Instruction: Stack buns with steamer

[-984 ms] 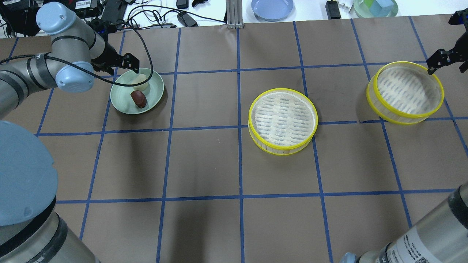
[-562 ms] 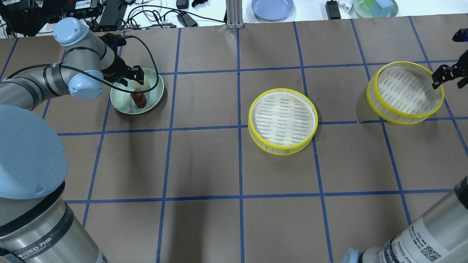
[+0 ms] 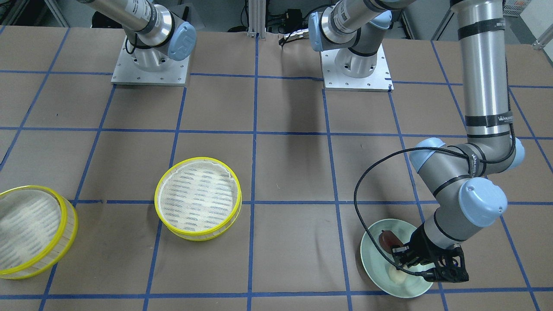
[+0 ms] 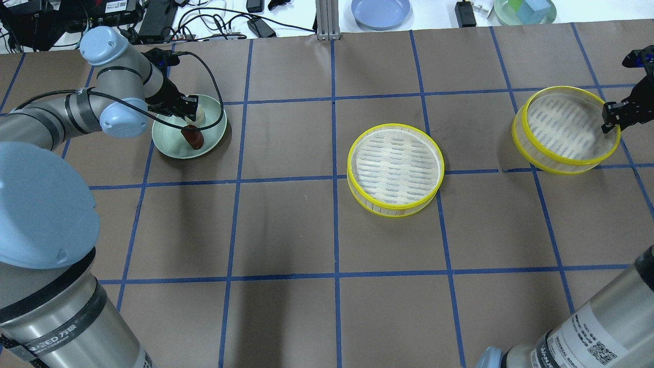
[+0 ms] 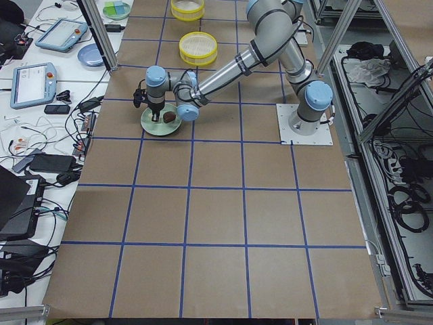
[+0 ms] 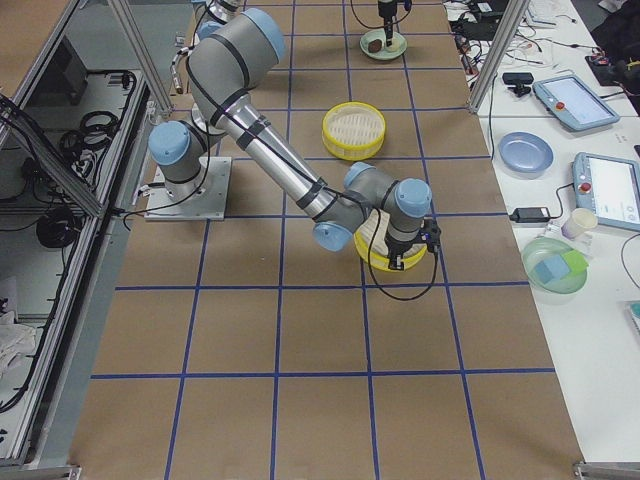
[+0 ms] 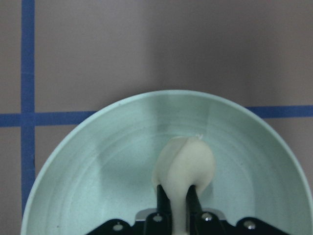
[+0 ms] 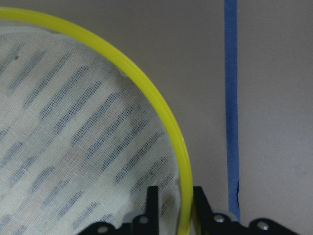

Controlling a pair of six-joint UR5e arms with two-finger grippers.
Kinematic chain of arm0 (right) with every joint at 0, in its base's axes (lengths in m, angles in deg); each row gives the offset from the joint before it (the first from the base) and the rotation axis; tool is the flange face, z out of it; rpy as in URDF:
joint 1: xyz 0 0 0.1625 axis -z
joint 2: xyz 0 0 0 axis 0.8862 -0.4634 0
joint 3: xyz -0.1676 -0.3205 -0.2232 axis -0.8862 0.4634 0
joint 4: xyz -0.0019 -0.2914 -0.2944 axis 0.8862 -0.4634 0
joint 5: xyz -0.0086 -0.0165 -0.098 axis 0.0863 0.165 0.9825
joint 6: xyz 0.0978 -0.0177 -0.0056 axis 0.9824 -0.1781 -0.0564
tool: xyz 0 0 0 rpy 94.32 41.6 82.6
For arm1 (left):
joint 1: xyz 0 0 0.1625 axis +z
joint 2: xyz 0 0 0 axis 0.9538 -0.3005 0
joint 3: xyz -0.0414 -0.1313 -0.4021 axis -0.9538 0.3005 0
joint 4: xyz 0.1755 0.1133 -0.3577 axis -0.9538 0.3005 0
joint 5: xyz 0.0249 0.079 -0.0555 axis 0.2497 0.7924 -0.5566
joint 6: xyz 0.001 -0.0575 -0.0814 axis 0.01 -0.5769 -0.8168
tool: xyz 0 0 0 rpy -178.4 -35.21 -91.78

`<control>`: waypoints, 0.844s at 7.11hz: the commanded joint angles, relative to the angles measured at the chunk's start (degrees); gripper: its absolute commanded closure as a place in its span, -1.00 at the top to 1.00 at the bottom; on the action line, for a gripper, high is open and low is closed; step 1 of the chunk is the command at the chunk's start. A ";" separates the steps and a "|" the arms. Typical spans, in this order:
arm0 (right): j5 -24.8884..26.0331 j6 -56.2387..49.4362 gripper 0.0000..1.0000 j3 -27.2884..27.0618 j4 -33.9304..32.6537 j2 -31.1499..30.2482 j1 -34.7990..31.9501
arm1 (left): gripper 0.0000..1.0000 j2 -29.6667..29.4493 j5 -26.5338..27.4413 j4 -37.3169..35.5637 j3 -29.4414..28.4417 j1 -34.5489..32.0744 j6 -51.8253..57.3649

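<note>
The pale cream bun (image 7: 185, 164) and the dark reddish-brown bun (image 4: 192, 138) lie in a pale green plate (image 4: 210, 142) at the far left. My left gripper (image 4: 193, 113) is down in the plate, its fingers (image 7: 164, 205) shut on the cream bun (image 3: 397, 273). One steamer tier (image 4: 395, 166) stands empty mid-table. The other tier (image 4: 564, 128) stands empty at the far right. My right gripper (image 4: 610, 118) is at its right edge, its fingers (image 8: 152, 200) closed on either side of the yellow rim (image 8: 161, 112).
A blue plate (image 4: 380, 11), a green bowl with blocks (image 4: 525, 10), cables (image 4: 214, 23) and a metal post (image 4: 324, 18) sit beyond the table's far edge. The arm bases (image 3: 356, 69) stand at the robot's side.
My left gripper moved over the plate, came down and closed on the cream bun. My right gripper moved down onto the right tier's rim.
</note>
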 commanded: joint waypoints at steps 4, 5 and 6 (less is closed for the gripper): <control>-0.18 -6.62 -0.86 0.19 -0.77 -4.90 -0.09 | -1.00 8.94 -0.15 2.23 -0.79 -16.53 -30.29; -0.70 -6.54 -0.87 0.19 1.07 -6.66 -0.44 | -1.00 8.95 -1.28 2.22 -0.78 -21.11 -33.14; -1.31 -4.27 -0.87 0.11 3.00 -8.07 -0.87 | -1.00 8.69 -3.38 2.13 -0.61 -24.11 -39.09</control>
